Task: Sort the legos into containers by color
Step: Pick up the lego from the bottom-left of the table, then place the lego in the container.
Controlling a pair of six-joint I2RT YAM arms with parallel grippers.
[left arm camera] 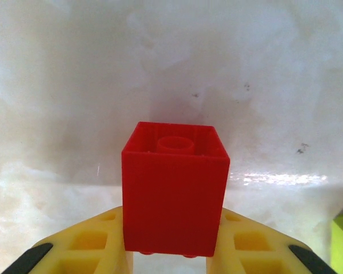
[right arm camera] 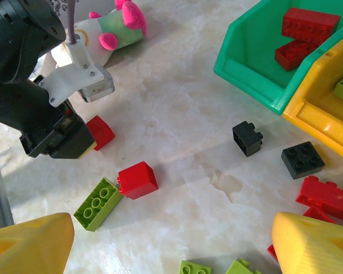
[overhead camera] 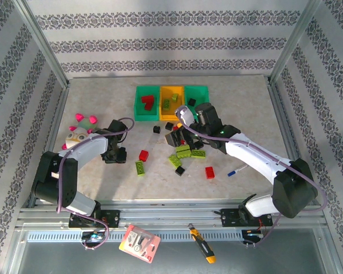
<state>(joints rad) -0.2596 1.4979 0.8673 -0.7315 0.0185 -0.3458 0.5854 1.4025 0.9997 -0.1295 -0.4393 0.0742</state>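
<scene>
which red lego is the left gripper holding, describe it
Start at the plush toy with pink knobs; the left gripper sits beside it. The red brick pinched in its yellow fingers is the one, unlike the loose red brick next to a lime brick.

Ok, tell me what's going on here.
Two arms are sorting bricks by colour. The left gripper is shut on a red brick down at the table, left of the loose pile. The right gripper hangs open above that pile. Some red legos already lie in the left green bin.
</scene>
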